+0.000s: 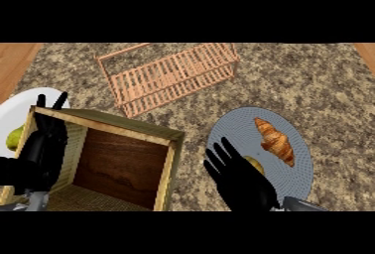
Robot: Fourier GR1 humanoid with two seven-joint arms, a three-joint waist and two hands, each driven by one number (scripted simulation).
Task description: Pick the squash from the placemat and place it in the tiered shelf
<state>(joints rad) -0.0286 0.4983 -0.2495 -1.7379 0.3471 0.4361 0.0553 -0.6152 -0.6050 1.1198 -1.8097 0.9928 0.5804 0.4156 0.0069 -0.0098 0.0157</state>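
Kitchen surface (pixel 307 79), seen from above: the right robot hand (pixel 238 181) hangs over the 7 o'clock edge of the round grey placemat (pixel 304 163), fingers straight and spread, gripping nothing. Just by the base of its fingers, toward 2 o'clock, a small yellow bit of the squash (pixel 255 162) shows; the rest is hidden behind the hand, and whether fingers touch it can't be told. The squash lies on the placemat, w/ a croissant (pixel 276 140) on the same mat at 1 o'clock from it, apart.

At far left the left robot hand (pixel 42 149) stands w/ fingers up and relaxed, open, holding nothing, overlapping the left wall of an open-topped wooden box (pixel 164 154) that fills the lower-left of the view. Behind that hand, at 9 o'clock, a white plate (pixel 26 101) carries a yellow-green fruit (pixel 15 139), partly hidden by the box.

Toward 12 o'clock, the tiered shelf (pixel 172 74), a slatted wooden rack, sits tilted across the speckled stone top, well apart from placemat and squash, w/ nothing seen on its slats. Wooden floor (pixel 15 62) shows past the surface at the upper-left corner.
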